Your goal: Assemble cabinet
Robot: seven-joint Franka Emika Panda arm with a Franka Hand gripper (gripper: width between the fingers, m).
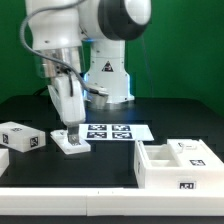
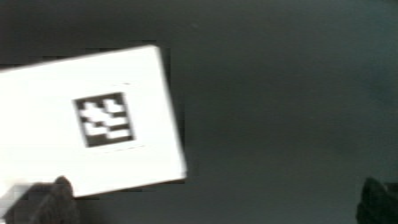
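Observation:
The cabinet [image 1: 160, 176], an open white box with a tag on its front wall, stands at the front of the exterior view's right, with smaller white panels inside. My gripper [image 1: 66, 128] hangs just above a small flat white tagged part [image 1: 74, 145] on the black table, left of centre. In the wrist view the gripper [image 2: 210, 205] is open, with its dark fingertips [image 2: 43, 200] far apart. The white tagged part [image 2: 89, 125] lies mostly to one side, and one fingertip is at its edge. Nothing is held.
A white tagged block [image 1: 22, 137] lies at the exterior view's left, with another white piece [image 1: 3, 160] at the very edge. The marker board [image 1: 118, 130] lies flat behind the gripper. The robot's base [image 1: 105, 75] stands at the back.

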